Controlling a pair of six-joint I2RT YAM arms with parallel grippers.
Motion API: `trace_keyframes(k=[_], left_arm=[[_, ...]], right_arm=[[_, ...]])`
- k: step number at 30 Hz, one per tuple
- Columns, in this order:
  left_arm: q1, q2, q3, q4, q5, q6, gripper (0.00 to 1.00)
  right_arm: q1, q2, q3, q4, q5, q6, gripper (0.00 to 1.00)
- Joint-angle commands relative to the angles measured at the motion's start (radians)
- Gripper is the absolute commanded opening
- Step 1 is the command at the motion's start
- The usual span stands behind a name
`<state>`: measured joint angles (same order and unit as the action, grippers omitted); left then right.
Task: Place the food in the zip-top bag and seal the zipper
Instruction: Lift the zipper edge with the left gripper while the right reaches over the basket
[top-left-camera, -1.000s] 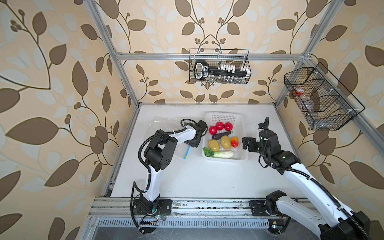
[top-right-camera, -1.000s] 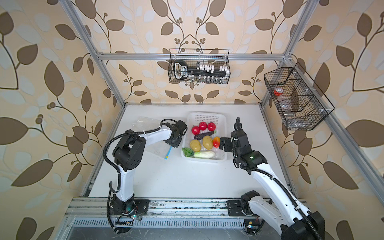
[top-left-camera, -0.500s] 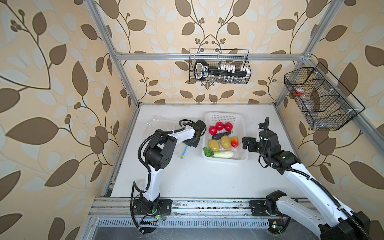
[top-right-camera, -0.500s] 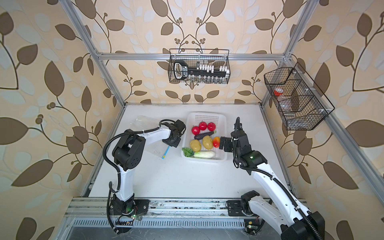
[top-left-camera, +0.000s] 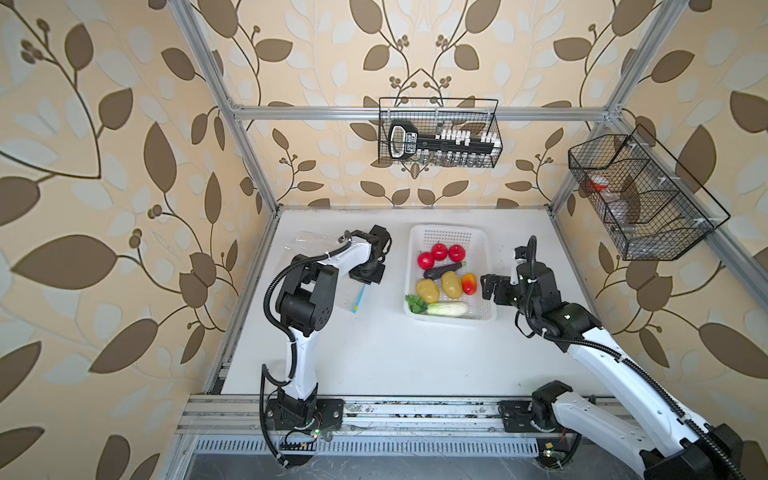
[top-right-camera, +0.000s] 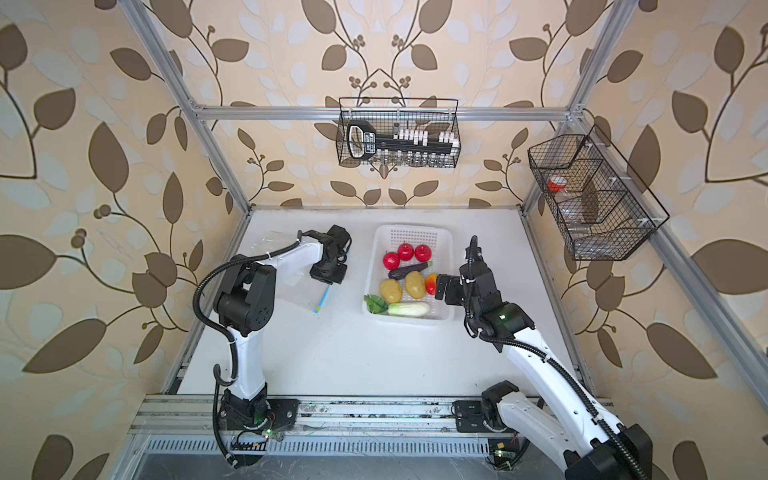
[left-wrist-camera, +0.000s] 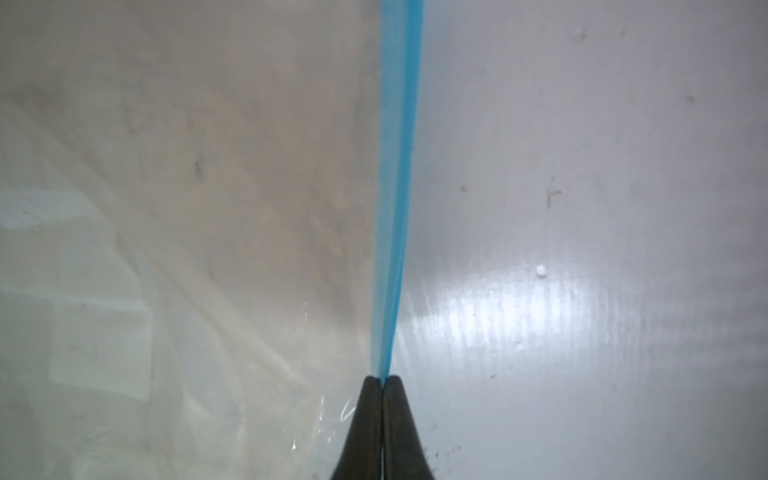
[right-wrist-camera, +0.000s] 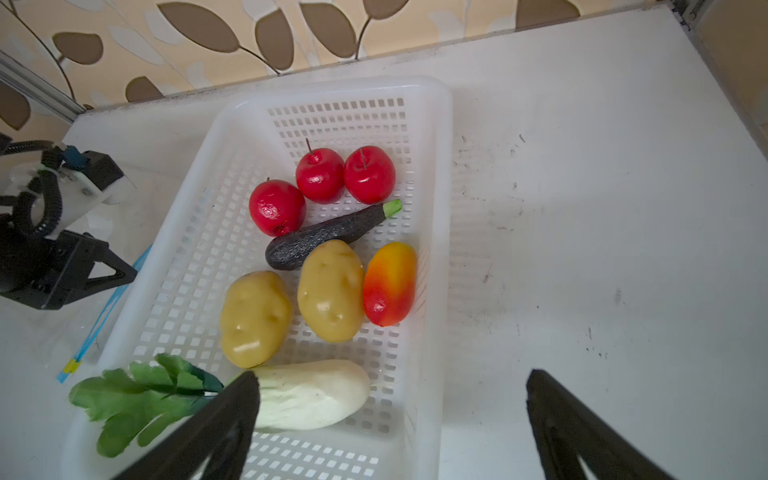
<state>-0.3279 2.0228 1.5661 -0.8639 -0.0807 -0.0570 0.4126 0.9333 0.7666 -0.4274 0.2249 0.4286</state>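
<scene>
Eight pieces of toy food lie in the white perforated plastic basket (right-wrist-camera: 440, 166): three glossy red apples (right-wrist-camera: 320, 174) with thin stems, two lumpy yellow-brown potatoes (right-wrist-camera: 330, 291), one dark, rough-skinned eggplant (right-wrist-camera: 324, 237), one smooth red-yellow fruit (right-wrist-camera: 390, 284) and one pale cabbage (right-wrist-camera: 307, 399) with ruffled green leaves hanging over the rim. One zip-top bag (left-wrist-camera: 166, 249), clear and crinkled, lies on the white bench (right-wrist-camera: 602, 208) to the left of the basket, partly under my left arm. Its zipper (left-wrist-camera: 395, 187) is a thin light-blue strip with one small yellow slider tab (right-wrist-camera: 71, 366) at the near end.

My left tool (left-wrist-camera: 382, 380) is pressed together, pinching the zipper between its dark tips. My right tool (right-wrist-camera: 392, 380) is spread wide and holds nothing. One finger hangs over the cabbage and the other over bare bench just beside the basket.

Two black wire baskets hang on the walls, one (top-left-camera: 438, 133) at the back and one (top-left-camera: 640, 195) on the right.

Compared with a second ago, my left tool and the strip's near end sit slightly further toward the left wall. My right arm and all eight pieces of food are where they were.
</scene>
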Motion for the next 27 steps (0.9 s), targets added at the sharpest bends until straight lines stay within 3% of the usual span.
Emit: trace_keyframes(k=[1, 7, 13, 27], left_arm=[[0.044, -0.088, 0.074, -0.118, 0.145, 0.034, 0.0], [0.066, -0.157, 0.067, -0.142, 0.254, 0.043, 0.0], [0.067, -0.21, 0.055, -0.151, 0.293, 0.024, 0.0], [0.066, -0.392, 0.004, -0.08, 0.089, 0.041, 0.0]], right_arm=[[0.044, 0.017, 0.021, 0.022, 0.011, 0.031, 1.0], [0.139, 0.06, 0.056, 0.05, 0.04, 0.064, 1.0], [0.221, 0.099, 0.1, 0.072, 0.056, 0.099, 1.0], [0.241, 0.164, 0.133, 0.075, 0.077, 0.142, 1.0]])
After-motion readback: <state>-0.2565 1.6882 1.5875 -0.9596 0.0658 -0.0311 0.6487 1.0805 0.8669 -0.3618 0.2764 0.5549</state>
